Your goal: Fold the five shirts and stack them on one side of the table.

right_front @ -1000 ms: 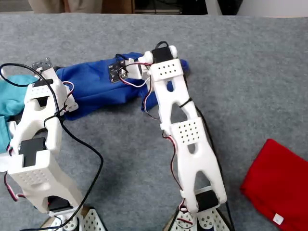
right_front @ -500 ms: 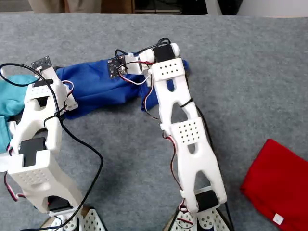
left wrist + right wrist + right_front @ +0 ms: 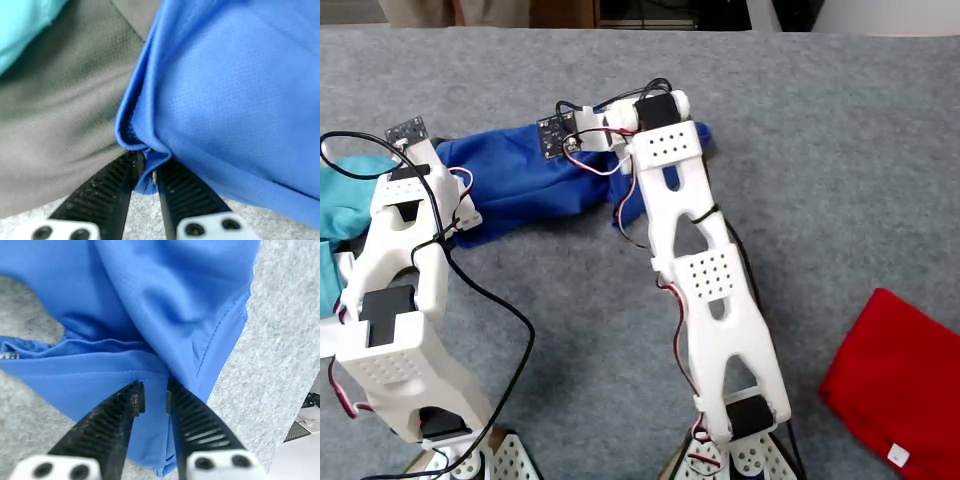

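Note:
A blue shirt [image 3: 520, 178] lies bunched on the grey table, left of centre. My left gripper [image 3: 148, 169] is shut on a folded edge of the blue shirt [image 3: 230, 90] at its left end. My right gripper [image 3: 152, 392] is empty and part open over a fold of the blue shirt [image 3: 150, 300] at its right end, where the hem hangs past the fingers. In the high view the left arm [image 3: 405, 220] and the right arm [image 3: 670, 150] cover both spots.
A teal shirt [image 3: 345, 195] lies at the left table edge, with dark fabric [image 3: 55, 100] between it and the blue one. A folded red shirt [image 3: 900, 385] sits at the near right. Bare grey table [image 3: 820, 150] spreads to the right and far side.
The right arm's wrist has shifted slightly left and away with nothing in its grip. The left arm has kept still.

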Motion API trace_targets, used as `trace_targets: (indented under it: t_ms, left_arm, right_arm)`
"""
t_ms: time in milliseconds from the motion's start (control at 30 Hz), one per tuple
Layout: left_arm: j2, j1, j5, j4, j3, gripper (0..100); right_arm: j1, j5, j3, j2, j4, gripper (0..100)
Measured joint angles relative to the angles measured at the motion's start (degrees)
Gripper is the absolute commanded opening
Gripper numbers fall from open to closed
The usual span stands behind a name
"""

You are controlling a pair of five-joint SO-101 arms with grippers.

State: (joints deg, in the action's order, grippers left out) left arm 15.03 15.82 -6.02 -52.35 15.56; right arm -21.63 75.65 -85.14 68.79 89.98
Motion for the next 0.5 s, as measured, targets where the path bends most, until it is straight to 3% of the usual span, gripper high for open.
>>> trace_targets:
  t_ms: [500]
  left_arm:
    - [0.0,0.0,0.0,0.0,0.0,3]
  right_arm:
    - [-1.4,0.0,2.6,4.9,-0.4,9.1]
